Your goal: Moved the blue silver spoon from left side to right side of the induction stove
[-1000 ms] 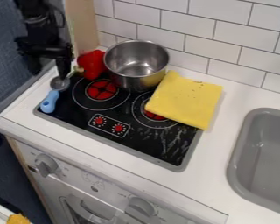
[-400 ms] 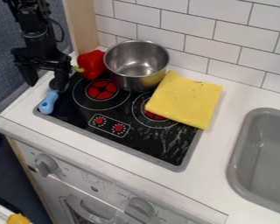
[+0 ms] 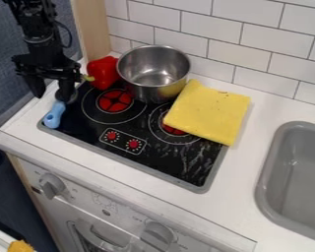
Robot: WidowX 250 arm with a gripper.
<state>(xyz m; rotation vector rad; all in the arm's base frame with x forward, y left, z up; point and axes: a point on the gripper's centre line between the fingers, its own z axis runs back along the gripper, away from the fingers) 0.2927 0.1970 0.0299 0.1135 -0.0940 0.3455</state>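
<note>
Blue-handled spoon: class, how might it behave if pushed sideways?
The blue-handled spoon might roll slightly, since its handle looks thick and rounded. It would probably not bend, as the handle looks solid. It may slide easily, because the stovetop looks smooth and glossy.

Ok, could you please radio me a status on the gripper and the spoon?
Gripper open at the blue-handled spoon. Spoon at stove's left edge. Yellow cloth partly covering right burner.
</note>
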